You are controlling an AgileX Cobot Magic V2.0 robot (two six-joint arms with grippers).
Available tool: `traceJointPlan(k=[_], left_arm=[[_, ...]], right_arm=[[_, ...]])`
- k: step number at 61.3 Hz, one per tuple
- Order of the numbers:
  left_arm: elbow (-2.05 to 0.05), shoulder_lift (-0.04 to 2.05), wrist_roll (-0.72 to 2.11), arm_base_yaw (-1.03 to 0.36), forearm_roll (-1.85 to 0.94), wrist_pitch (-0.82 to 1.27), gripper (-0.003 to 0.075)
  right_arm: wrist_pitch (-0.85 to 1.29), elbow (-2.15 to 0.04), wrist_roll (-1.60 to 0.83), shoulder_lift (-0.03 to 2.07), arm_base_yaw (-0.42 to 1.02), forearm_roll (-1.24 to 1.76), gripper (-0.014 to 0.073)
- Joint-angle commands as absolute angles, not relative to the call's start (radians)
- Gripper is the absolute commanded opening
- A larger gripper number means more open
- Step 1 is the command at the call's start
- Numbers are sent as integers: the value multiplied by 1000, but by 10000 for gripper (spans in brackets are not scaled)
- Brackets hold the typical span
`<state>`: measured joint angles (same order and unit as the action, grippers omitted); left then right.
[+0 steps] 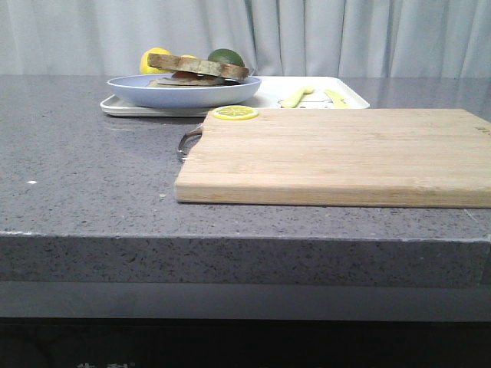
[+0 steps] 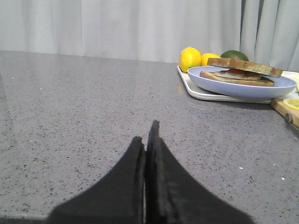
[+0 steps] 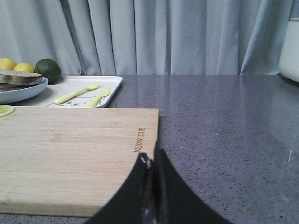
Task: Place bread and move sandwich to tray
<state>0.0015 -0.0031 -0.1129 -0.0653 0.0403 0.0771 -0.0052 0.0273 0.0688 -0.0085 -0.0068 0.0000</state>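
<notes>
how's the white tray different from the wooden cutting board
The tray is white, thin and low-rimmed; the cutting board is thick pale wood. The tray carries the blue plate with the sandwich and yellow cutlery; the board holds only a lemon slice. Both are flat rectangles.

On the bench before us, the cutting board lies nearest, toward the right, with a lemon slice on its far left corner. Behind it we see the tray, carrying the plate at its left end and a fork and spoon at its right. The sandwich sits in the plate, the bread on top. Two lemons and a lime stand behind the plate.
</notes>
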Motion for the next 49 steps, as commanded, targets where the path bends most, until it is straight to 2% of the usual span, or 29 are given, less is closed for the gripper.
traceJointPlan(k=[1, 49], left_arm=[[7, -25, -109, -64, 31, -13, -18], [7, -25, -109, -64, 31, -13, -18]], right_arm=[[-87, 24, 82, -33, -6, -15, -67], [-87, 24, 82, -33, -6, -7, -67]])
